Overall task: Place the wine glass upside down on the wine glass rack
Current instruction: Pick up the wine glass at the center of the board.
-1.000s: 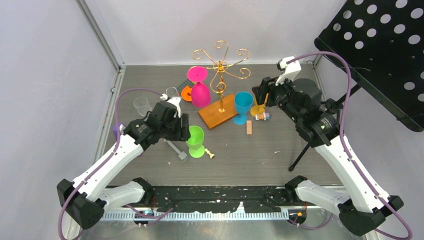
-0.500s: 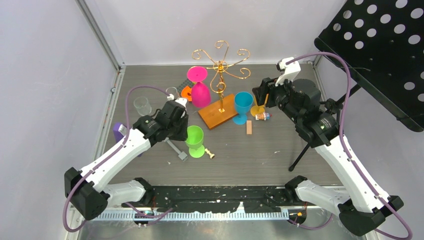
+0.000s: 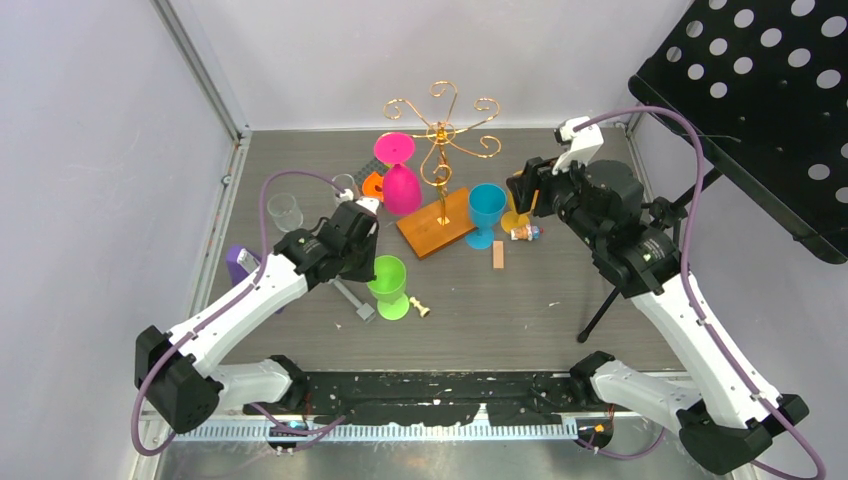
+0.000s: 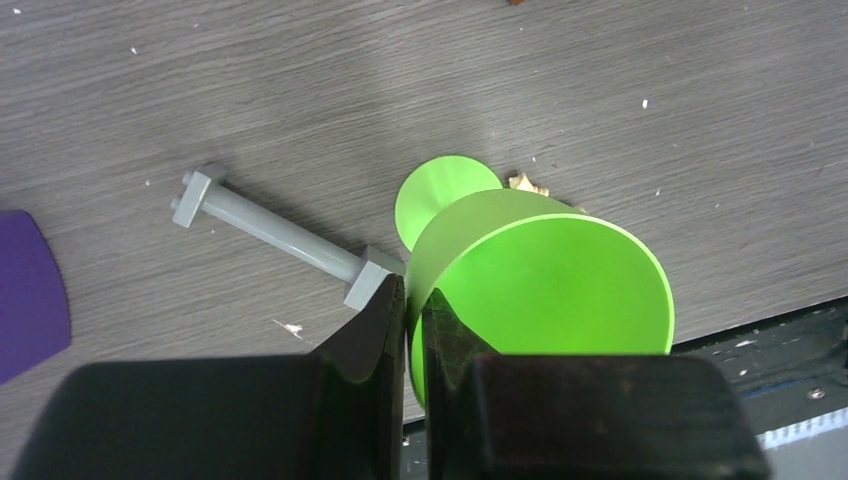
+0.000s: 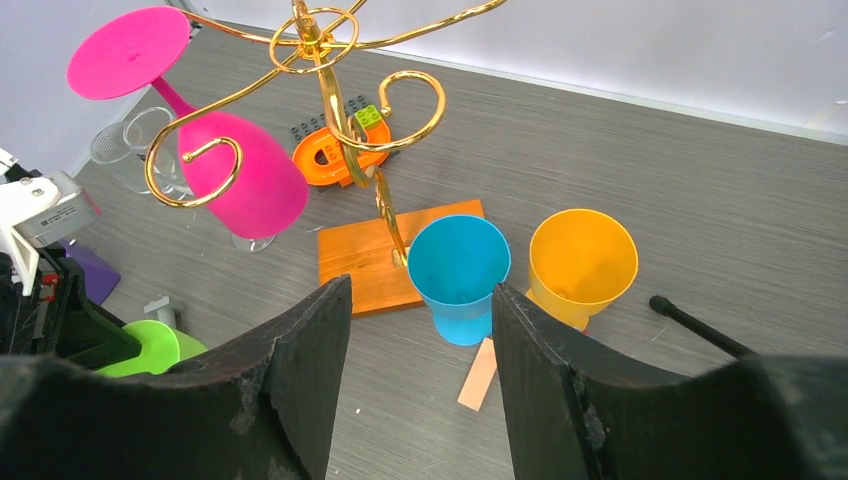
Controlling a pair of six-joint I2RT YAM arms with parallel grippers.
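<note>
A green wine glass (image 3: pixel 388 278) stands upright on the table at centre left. My left gripper (image 3: pixel 368 262) is shut on its rim (image 4: pixel 545 280), with one finger inside the bowl and one outside in the left wrist view (image 4: pixel 412 290). The wine glass rack (image 3: pixel 440 130) stands behind it on a wooden base (image 3: pixel 435 222). A pink glass (image 3: pixel 400 185) hangs upside down from a left arm of the rack. My right gripper (image 3: pixel 522 193) hovers open to the right of the rack, above a blue glass (image 5: pixel 458 265), with nothing between its fingers (image 5: pixel 420 290).
A yellow glass (image 3: pixel 515 218) stands next to the blue one (image 3: pixel 486 210). A grey bar (image 3: pixel 352 298) and a purple piece (image 3: pixel 240 264) lie left of the green glass. A clear cup (image 3: pixel 284 210), an orange piece (image 3: pixel 373 185), a wood block (image 3: pixel 498 256) and a black perforated stand (image 3: pixel 760 110) surround them.
My left gripper moved down to the green glass and its jaws closed on the rim. The right arm has stayed where it was.
</note>
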